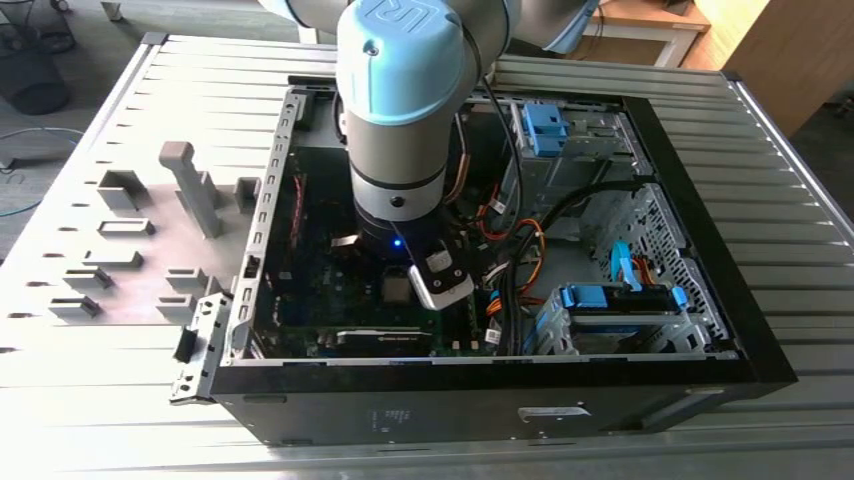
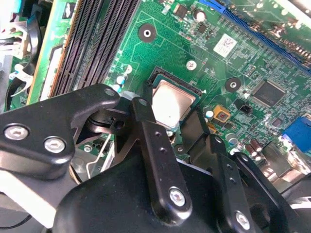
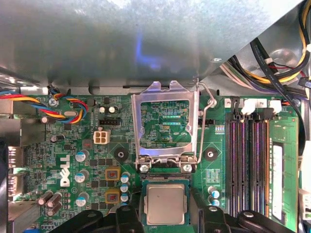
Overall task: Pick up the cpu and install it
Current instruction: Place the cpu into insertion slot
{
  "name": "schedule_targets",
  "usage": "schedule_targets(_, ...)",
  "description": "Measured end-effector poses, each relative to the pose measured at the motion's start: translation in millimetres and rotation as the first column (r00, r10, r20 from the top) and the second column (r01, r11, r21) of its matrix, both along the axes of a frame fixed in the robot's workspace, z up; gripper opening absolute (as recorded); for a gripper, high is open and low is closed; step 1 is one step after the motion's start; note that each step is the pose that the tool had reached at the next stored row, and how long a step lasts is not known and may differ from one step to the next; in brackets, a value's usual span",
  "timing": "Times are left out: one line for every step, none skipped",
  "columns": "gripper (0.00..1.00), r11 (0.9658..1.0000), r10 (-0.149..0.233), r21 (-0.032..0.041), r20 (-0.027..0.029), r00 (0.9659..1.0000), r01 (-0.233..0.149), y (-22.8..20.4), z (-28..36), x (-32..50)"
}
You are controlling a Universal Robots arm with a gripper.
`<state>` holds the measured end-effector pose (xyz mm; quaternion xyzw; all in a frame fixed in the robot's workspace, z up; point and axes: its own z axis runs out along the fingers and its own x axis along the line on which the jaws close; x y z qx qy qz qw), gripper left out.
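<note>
The cpu (image 3: 165, 204) lies flat in its black socket (image 3: 165, 181) on the motherboard (image 3: 63, 145), well in from the board's edges. The gripper (image 3: 165, 222) is directly over it, its black body closing in on two opposite sides of the chip. Whether the gripper clamps the chip or merely stands around it, I cannot tell. In the second wrist view the gripper's dark links hide one corner of the chip.

The chip is a thin square with a dull silvery-grey metal top (slightly warm in tone under the light), its corners rounded, and the socket's dark rim frames it evenly.

Just beside the socket the silver load frame (image 3: 165, 90) is swung up and open, and its wire lever (image 3: 203, 126) is raised along one side. Long memory slots (image 3: 248, 165) run along one side of the socket, while small capacitors (image 3: 81, 156) stand on the other.

In the exterior view the arm (image 1: 400, 120) reaches down into the open computer case (image 1: 507, 405). The case lies on a slatted table (image 1: 200, 70), with grey holder blocks (image 1: 187, 185) near the table's edge at the exterior view's left.
</note>
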<state>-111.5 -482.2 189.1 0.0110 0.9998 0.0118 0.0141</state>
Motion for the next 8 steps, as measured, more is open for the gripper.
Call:
schedule_targets(0.47, 1.0, 0.0, 0.0, 0.0, 1.0, 0.0, 0.0, -0.1, 0.0)
schedule_targets(0.47, 1.0, 0.0, -0.0002, 0.0, 1.0, 0.0, 0.0, -0.4, 0.0)
schedule_targets(0.47, 1.0, 0.0, -0.0006, -0.0003, 1.0, 0.0, -0.1, -0.8, 0.0)
schedule_targets(0.47, 1.0, 0.0, -0.0009, -0.0004, 1.0, 0.0, -0.1, -1.1, 0.0)
schedule_targets(0.47, 1.0, 0.0, -0.0009, -0.0004, 1.0, 0.0, -0.1, -1.1, 0.0)
schedule_targets(0.47, 1.0, 0.0, -0.0008, -0.0003, 1.0, 0.0, -0.1, -1.2, 0.0)
schedule_targets(0.47, 1.0, 0.0, -0.0007, -0.0002, 1.0, 0.0, 0.0, -1.3, 0.0)
schedule_targets(0.47, 1.0, 0.0, -0.0005, -0.0001, 1.0, 0.0, 0.0, -1.5, 0.0)
